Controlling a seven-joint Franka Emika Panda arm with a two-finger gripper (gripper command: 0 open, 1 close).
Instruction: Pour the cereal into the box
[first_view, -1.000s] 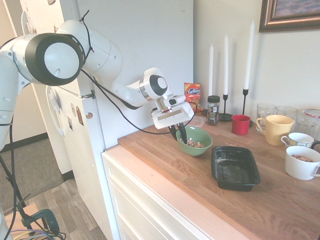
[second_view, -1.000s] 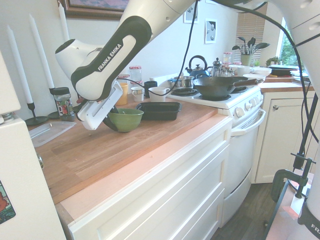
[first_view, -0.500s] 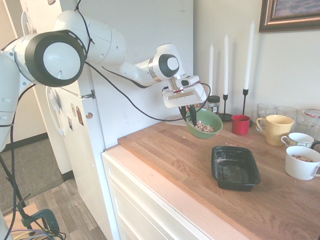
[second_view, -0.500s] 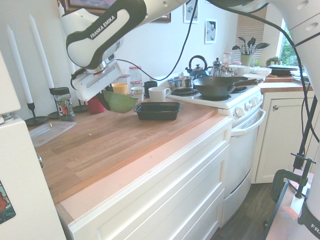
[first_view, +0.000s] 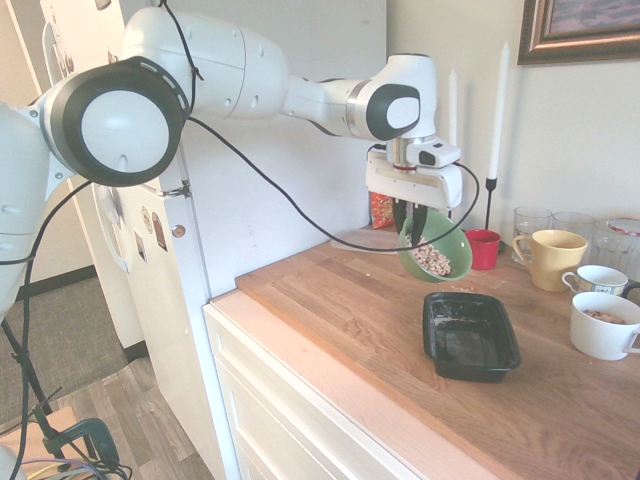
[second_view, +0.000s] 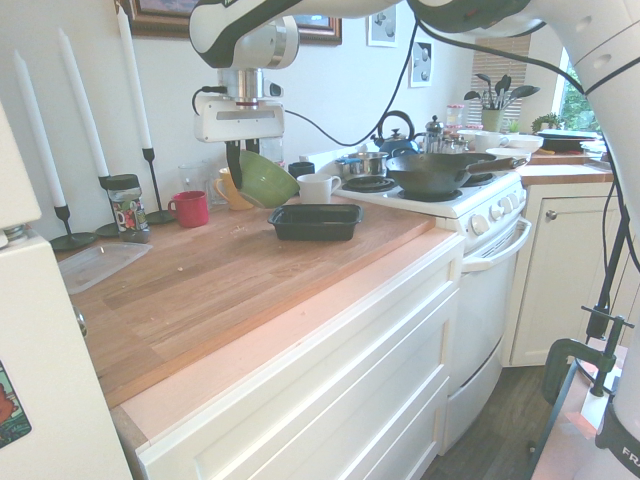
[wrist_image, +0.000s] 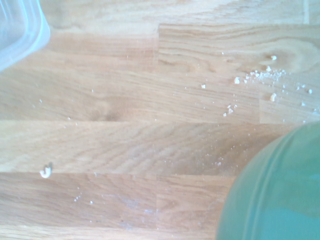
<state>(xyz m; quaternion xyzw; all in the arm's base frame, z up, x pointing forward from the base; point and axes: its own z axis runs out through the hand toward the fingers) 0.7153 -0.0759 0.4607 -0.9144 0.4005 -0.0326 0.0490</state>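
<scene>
Green bowl (first_view: 452, 250), one, tilted, gripped

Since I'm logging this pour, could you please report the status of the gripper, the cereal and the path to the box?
Gripper shut on green bowl, bowl tilted. Cereal in bowl. Nothing seen between bowl and black box.

arm reaching out over the counter | wrist upright | gripper (first_view: 409, 225) pointing down, fingers pinched together on bowl rim
</scene>
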